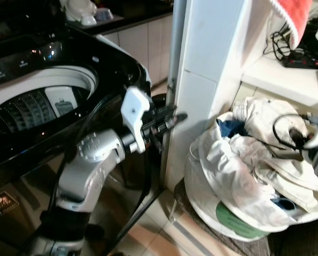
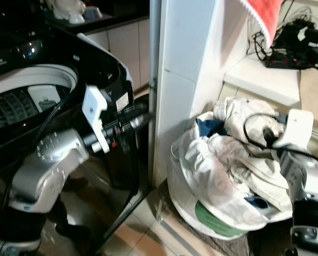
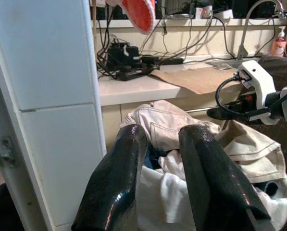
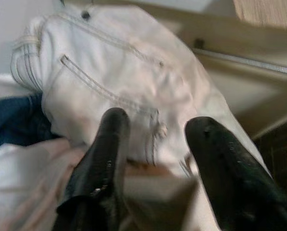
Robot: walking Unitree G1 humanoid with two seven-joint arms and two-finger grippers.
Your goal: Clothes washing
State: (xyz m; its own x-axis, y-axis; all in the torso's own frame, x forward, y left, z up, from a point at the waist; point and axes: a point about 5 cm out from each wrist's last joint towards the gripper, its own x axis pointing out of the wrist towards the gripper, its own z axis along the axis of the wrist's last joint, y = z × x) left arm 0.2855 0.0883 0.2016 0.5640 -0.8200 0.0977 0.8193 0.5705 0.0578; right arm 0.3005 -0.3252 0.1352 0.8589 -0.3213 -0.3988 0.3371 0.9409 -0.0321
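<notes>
A white laundry basket stands at the right, heaped with clothes: white jeans on top, a blue garment and a white sheet. My right gripper hovers open just above the jeans, fingers apart and empty. At the left is the black top-loading washing machine, its drum open. My left gripper hangs in the air between washer and basket, open and empty, pointing at the pillar; its wrist view looks across to the pile of clothes.
A white tiled pillar rises between washer and basket, close to the left fingertips. Behind the basket runs a low counter with a power strip and cables. A red towel hangs above it. Cabinets stand at the back.
</notes>
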